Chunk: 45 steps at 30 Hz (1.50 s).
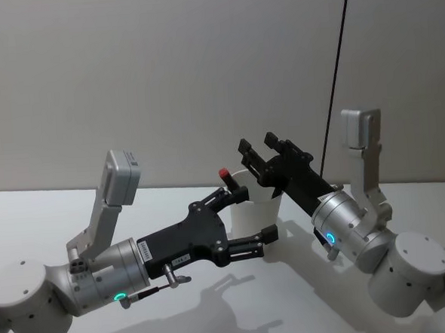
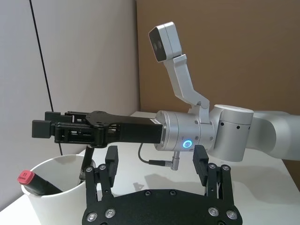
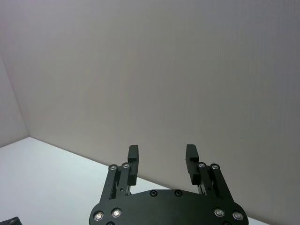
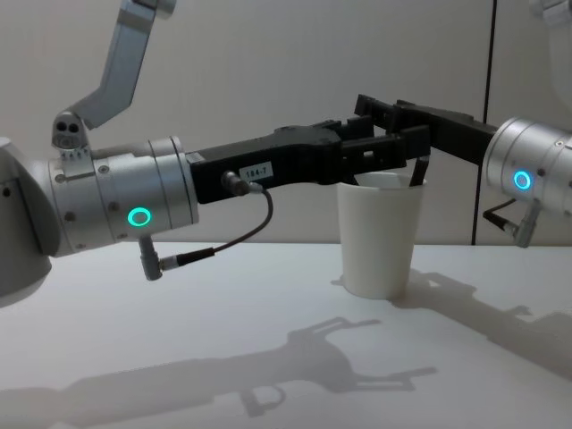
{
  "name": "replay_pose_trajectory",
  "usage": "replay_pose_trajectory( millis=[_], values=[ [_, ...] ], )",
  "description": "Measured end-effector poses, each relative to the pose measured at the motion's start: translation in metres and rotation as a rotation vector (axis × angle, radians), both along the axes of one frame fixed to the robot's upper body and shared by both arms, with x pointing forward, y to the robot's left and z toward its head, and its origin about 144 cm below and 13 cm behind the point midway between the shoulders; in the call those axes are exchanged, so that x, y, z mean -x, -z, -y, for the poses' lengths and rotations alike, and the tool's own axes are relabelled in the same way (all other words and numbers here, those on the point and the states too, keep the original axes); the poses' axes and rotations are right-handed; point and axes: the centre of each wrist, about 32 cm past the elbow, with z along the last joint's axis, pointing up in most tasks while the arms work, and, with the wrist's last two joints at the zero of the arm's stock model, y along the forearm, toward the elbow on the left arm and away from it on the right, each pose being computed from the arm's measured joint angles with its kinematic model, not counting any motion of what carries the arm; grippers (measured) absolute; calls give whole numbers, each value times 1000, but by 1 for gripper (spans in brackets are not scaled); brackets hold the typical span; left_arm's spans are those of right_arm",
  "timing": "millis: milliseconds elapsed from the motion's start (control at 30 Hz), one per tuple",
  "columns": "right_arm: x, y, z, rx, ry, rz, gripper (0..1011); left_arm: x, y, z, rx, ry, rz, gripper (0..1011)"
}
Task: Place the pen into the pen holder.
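**Pen is in the cup; the risk now is knocking it over**

Our left gripper (image 1: pixel 247 221) has its fingers (image 2: pixel 111 165) spread apart and empty, just beside the pen holder (image 4: pixel 379 237) near its rim. Our right gripper (image 1: pixel 265 150) also has its fingers (image 3: pixel 133 157) apart with nothing between them, and hangs just above and behind the pen holder's rim. The pen (image 2: pixel 38 183), dark with a red cap, lies slanted inside the pen holder, its cap just clear of the rim.

We judge the placing done and the danger to lie in the retreat. The pen holder is a light paper cup standing free on the worktop (image 4: pixel 268 295). If either arm pulls away sideways or low, a finger could catch the rim and tip it, spilling the pen. The two grippers are also close together above the pen holder and could collide.
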Motion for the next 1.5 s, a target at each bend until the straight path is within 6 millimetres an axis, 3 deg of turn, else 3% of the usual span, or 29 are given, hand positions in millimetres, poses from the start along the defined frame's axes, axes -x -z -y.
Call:
replay_pose_trajectory(
  millis=[400,533,1300,1500],
  values=[
    [1,0,0,0,-1,3,946,0,0,0,0,0,0,1000],
    [6,-3,3,-11,-1,9,1001,0,0,0,0,0,0,1000],
    [50,-15,34,-83,68,31,1001,0,0,0,0,0,0,1000],
    [51,-15,35,-83,71,28,1001,0,0,0,-1,-3,0,1000]
  ],
)
